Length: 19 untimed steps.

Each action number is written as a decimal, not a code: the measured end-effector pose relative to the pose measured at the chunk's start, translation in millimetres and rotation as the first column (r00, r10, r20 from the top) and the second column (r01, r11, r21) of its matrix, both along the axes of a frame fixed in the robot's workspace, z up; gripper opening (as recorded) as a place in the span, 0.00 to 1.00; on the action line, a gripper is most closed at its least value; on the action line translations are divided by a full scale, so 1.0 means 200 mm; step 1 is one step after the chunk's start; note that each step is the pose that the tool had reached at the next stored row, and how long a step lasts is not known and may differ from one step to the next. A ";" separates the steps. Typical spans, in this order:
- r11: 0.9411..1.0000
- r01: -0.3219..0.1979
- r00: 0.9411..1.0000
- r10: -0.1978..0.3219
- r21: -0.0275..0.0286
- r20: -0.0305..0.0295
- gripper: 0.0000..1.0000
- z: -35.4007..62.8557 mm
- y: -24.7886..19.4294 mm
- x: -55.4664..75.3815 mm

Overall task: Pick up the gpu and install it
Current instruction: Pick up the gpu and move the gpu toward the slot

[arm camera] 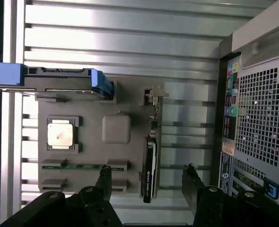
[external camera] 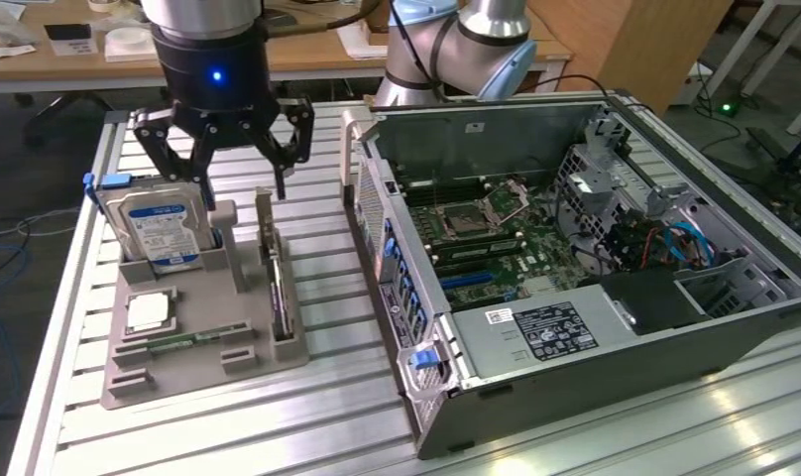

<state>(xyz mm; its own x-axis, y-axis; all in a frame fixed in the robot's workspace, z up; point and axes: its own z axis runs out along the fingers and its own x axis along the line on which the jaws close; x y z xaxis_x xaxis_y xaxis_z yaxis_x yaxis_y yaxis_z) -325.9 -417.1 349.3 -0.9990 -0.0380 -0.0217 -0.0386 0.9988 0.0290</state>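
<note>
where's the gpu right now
In the exterior view's left half, the gpu stands on edge in the grey holder, between the hard drive and the open computer case.

Your arm (external camera: 205, 40) hangs upright, wrist turned straight down, a blue light (external camera: 215, 73) glowing on its black housing. The jaws stand spread wide and hold nothing, with the black fingers (arm camera: 105, 178) reaching down on either side of the gap.
</note>
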 end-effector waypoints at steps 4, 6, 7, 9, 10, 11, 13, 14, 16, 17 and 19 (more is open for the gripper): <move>1.000 -0.004 1.000 0.004 0.000 0.000 0.71 -0.036 -0.002 0.00; 1.000 -0.004 1.000 0.004 0.000 0.000 0.71 -0.054 -0.010 0.00; 1.000 -0.004 1.000 0.004 0.000 0.000 0.71 -0.062 -0.012 0.00; 1.000 -0.004 1.000 0.004 0.000 0.000 0.71 -0.081 -0.012 0.00; 1.000 -0.005 1.000 0.005 0.000 0.000 0.71 -0.090 -0.012 0.00; 1.000 -0.005 1.000 0.005 0.000 0.000 0.71 -0.099 -0.013 0.00; 1.000 -0.006 1.000 0.006 0.000 0.000 0.71 -0.117 -0.013 0.00; 1.000 -0.007 1.000 0.007 0.000 0.000 0.71 -0.126 -0.013 0.00; 1.000 -0.007 1.000 0.007 0.000 0.000 0.71 -0.140 -0.015 0.00; 1.000 -0.007 1.000 0.007 0.000 0.000 0.71 -0.147 -0.016 0.00; 1.000 -0.007 1.000 0.007 0.000 0.000 0.71 -0.158 -0.017 0.00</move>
